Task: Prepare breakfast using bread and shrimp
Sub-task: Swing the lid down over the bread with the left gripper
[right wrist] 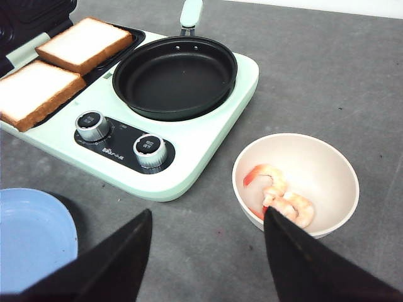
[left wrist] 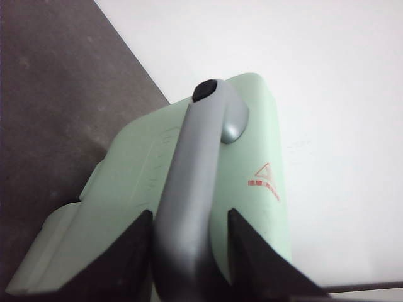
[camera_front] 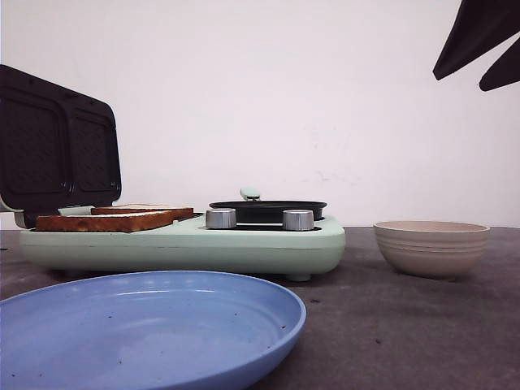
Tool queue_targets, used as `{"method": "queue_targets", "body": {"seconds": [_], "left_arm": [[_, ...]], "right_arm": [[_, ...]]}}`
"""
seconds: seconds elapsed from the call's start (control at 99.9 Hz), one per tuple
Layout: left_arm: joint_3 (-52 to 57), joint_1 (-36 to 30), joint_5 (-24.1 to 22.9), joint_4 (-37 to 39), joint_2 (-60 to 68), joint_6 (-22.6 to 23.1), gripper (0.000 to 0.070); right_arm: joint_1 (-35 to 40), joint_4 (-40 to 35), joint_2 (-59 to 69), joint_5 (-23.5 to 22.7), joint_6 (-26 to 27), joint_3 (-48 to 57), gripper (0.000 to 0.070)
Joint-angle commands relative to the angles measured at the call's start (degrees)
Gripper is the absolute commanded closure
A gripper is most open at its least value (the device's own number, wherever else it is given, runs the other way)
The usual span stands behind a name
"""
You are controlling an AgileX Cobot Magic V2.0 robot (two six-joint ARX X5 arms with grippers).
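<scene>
Bread (right wrist: pixel 60 69) flat on grill | shrimp (right wrist: pixel 280 198) curled in bowl (right wrist: pixel 327 163) | left fingers (left wrist: pixel 135 251) grip lid handle (left wrist: pixel 195 182) | right fingers (right wrist: pixel 126 251) spread

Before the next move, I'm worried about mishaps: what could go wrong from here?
1. The left gripper straddles the grey handle of the raised lid; if it slips, the lid could drop onto the bread.
2. The shrimp lie against the bowl wall, so the open right gripper may nudge the bowl.
3. Carrying shrimp to the pan passes the knobs.
</scene>
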Motion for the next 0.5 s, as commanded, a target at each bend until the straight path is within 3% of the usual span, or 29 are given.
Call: {"method": "queue_targets", "body": {"seconds": [0.0,0.21,0.49], "left_arm": [[0.9,-0.4,0.0,0.1,1.0,3.7,0.0691],[0.9,-3.0,-0.3,-0.2,1.0,6.2,0.0691],[0.9,-9.3,-4.3,-0.6,1.0,9.5,0.069]], "right_arm": [[0.2,0.7,0.2,0.0,1.0,0.2,0.0353],[0.2,0.8,0.2,0.0,1.7,0.2,0.0353],[0.2,0.7,0.2,0.0,1.8,0.2,0.0353]]}}
